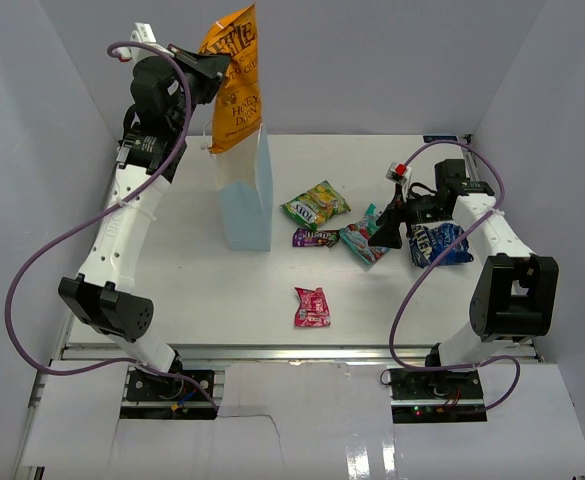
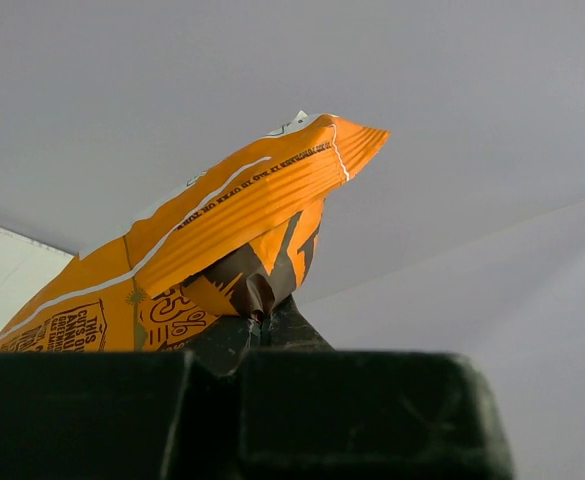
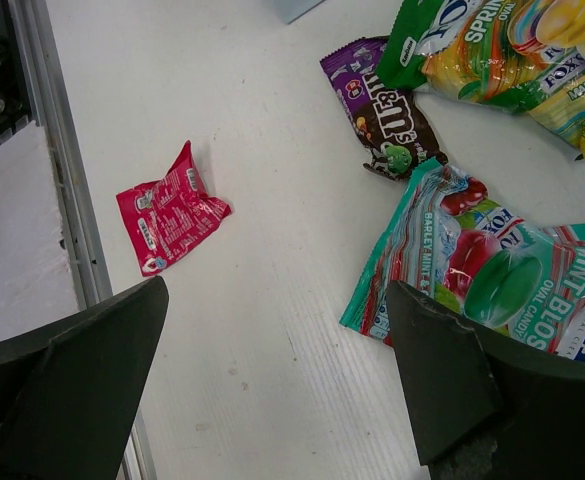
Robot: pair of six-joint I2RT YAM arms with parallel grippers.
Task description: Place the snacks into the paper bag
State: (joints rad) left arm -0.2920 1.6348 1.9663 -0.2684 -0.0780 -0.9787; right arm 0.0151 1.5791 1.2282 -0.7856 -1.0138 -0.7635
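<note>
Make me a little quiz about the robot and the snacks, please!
1. True or false: the left claw is holding the orange chip bag up in the air by the paper bag.
2. Which packet lies closest to the robot's bases? A) the pink-red packet B) the purple packet C) the yellow-green packet
3. Fill in the gap: the right claw is ____ and has nothing in it.

Key: 1 true. 2 A. 3 open.
</note>
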